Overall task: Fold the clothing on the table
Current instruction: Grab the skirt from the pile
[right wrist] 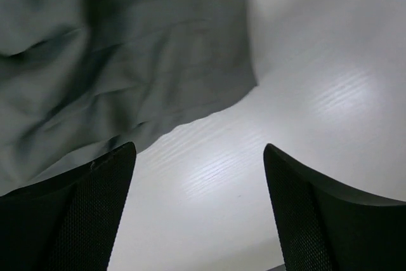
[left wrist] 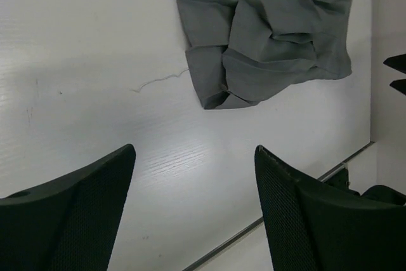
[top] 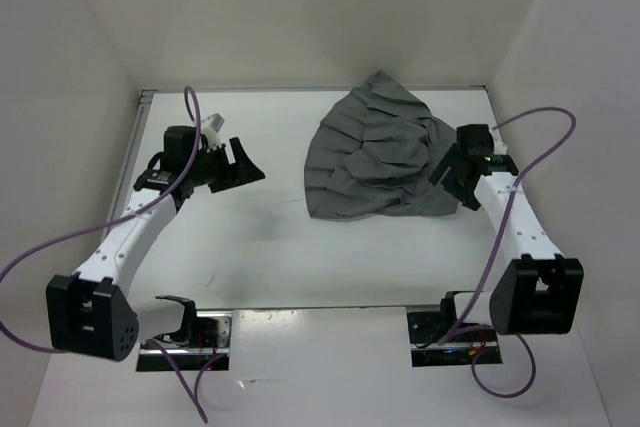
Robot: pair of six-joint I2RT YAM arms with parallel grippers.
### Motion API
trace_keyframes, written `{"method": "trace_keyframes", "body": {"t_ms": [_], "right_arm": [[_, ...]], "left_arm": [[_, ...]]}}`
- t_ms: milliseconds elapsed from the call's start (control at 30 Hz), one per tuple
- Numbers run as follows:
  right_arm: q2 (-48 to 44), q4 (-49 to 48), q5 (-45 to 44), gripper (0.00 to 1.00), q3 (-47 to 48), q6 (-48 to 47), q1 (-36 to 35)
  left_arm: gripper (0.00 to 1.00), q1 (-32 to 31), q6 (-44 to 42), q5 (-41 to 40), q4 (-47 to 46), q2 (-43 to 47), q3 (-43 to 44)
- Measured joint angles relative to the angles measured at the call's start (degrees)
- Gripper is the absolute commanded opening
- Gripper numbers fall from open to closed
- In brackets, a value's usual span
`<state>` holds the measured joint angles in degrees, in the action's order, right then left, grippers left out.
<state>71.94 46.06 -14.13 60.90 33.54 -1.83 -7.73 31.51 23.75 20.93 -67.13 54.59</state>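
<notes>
**While the skirt (top: 375, 157) lies rumpled, both grippers gape empty**

Seen from above, the grey skirt sits bunched on the back right part of the table (top: 260, 247). Its narrow end points at the back wall, and its pleats are creased and lapped over one another. Left gripper (top: 238, 162) hovers well off to the skirt's left, fingers spread wide, nothing between them. Its wrist camera looks over bare white table to the skirt's crumpled corner. Right gripper (top: 450, 175) is right at the skirt's right edge, fingers just as wide, holding nothing. Its wrist view shows the hem running past the left fingertip, with white table in the gap. Is it touching the cloth? Can't tell.
</notes>
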Motion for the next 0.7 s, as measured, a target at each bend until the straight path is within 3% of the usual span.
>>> {"method": "trace_keyframes", "body": {"t_ms": [200,500,633,700], "right_arm": [[6.9,-3.1,4.8,0.81,-4.4,2.3,15.0],[17.1,-8.9,11.1,0.71,-4.2,2.4,17.5],[20.5,-10.3,12.9,0.53,-3.5,2.3,17.5],[21.7,-11.7,14.7,0.18,-3.4,1.7,17.5]], "left_arm": [[0.86,0.0,-1.0,0.2,1.2,-5.1,1.7],[0.86,0.0,-1.4,1.4,-0.2,-5.2,2.8],[0.86,0.0,-1.4,1.5,-0.5,-5.2,2.4],[0.86,0.0,-1.4,1.4,-0.7,-5.1,1.7]]}}
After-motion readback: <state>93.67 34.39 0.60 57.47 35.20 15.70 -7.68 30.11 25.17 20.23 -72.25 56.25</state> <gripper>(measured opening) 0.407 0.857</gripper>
